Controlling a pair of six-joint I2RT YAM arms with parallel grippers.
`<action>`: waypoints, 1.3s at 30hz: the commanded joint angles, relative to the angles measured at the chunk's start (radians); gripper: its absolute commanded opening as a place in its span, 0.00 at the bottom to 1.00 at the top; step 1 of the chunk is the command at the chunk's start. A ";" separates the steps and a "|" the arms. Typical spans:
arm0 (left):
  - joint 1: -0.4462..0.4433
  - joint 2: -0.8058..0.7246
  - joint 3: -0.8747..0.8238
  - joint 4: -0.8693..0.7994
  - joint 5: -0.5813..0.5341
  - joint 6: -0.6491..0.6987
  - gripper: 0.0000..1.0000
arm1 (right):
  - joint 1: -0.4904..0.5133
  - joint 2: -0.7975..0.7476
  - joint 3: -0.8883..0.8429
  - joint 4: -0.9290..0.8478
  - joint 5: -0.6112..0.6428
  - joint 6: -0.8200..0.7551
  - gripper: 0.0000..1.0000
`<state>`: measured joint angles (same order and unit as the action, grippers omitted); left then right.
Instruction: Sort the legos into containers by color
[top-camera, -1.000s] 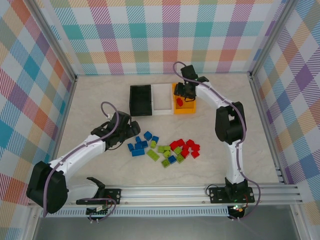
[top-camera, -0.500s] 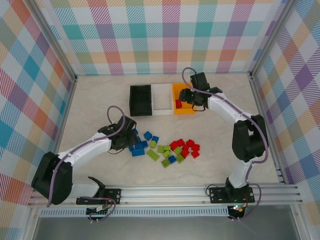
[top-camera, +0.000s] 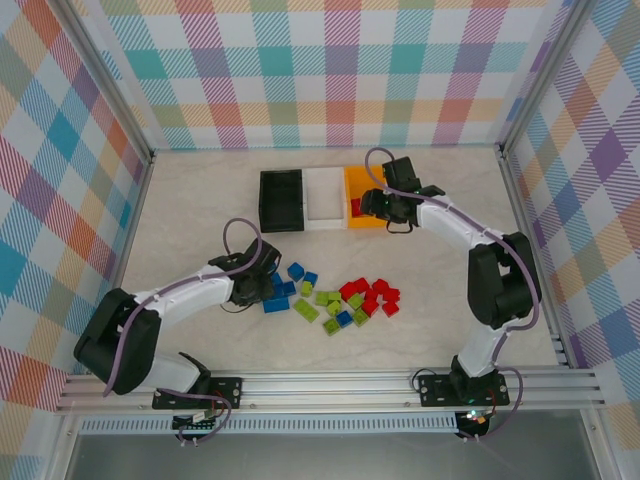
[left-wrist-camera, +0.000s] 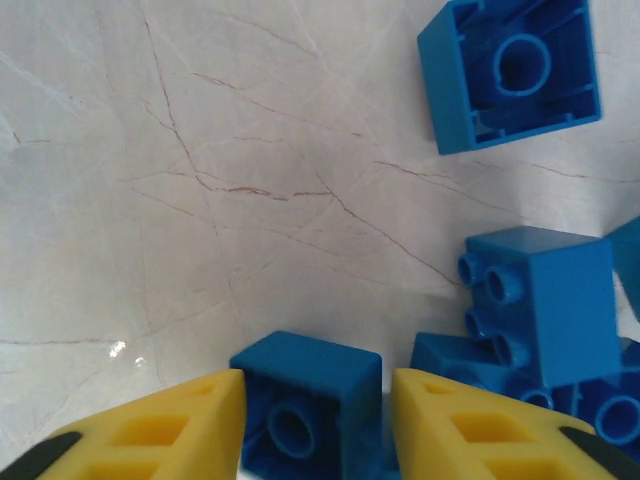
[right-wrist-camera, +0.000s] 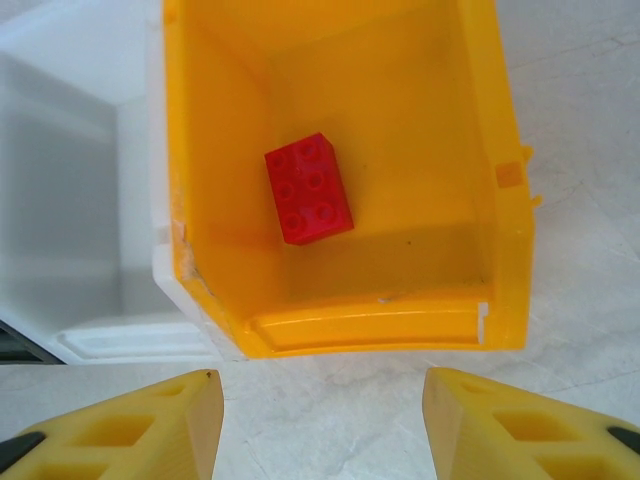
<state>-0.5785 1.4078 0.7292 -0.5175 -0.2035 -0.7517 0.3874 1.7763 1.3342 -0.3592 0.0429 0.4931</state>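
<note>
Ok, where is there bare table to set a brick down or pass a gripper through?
Bare: the table between the black bin and the brick pile, the stretch left of that bin, and the band along the front rail. Crowded: the blue bricks around the left gripper, then green bricks and red bricks.

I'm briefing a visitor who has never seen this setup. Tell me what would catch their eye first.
Small plastic bricks lie scattered mid-table in blue, lime green and red clusters; behind them stand three open-top plastic bins in a row: black bin, white bin, orange bin. One red brick lies in the orange bin, the right gripper open close by. The left gripper flanks a blue brick closely; whether it pinches is unclear.
</note>
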 joint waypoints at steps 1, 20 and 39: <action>-0.004 0.040 -0.020 0.013 -0.026 -0.008 0.37 | 0.006 -0.035 -0.019 0.023 -0.008 0.012 0.55; 0.038 0.002 0.416 -0.105 -0.169 0.080 0.12 | 0.007 -0.085 -0.093 0.042 -0.023 0.036 0.55; 0.157 0.756 1.176 -0.198 -0.270 0.186 0.09 | 0.009 -0.187 -0.242 0.043 -0.064 0.047 0.55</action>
<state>-0.4267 2.1262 1.8317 -0.6525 -0.4408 -0.5903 0.3874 1.6268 1.1118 -0.3290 0.0013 0.5373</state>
